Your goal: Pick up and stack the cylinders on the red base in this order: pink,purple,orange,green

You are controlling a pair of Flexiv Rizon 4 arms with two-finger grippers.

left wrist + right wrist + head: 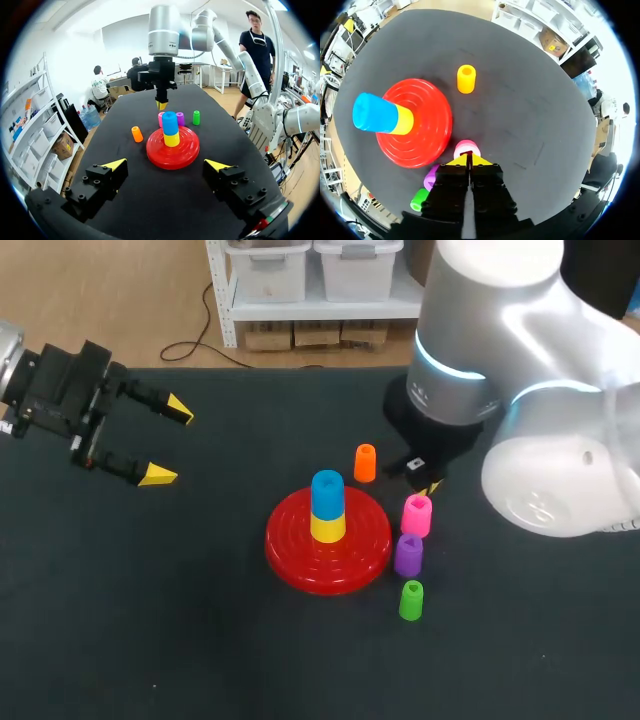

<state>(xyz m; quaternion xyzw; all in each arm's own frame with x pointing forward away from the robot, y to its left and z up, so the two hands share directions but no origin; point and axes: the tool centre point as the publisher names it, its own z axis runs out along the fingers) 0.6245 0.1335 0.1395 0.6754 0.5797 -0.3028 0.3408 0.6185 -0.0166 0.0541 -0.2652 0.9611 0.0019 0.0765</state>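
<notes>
Two arms flank a dark, matte table (150,640) where a glossy red base (300,560), a round disc ridged in concentric rings, carries a two-piece stack: a yellow cylinder (327,528) on the disc and a blue cylinder (327,492) seated on top of it. The four plastic pieces named in the task all stand upright on the cloth off the disc. The pink cylinder (417,515), purple cylinder (408,554) and green cylinder (411,600) form a short row just right of the base, pink farthest and green nearest. The orange cylinder (365,462), its hollow top showing, stands alone on the far side of the base. The right gripper (468,160) hangs over the pink cylinder's far side, its yellow wedge tips pressed together with nothing between them. The left gripper (170,443) is well apart at the far left of the table, its fingers spread wide and empty
</notes>
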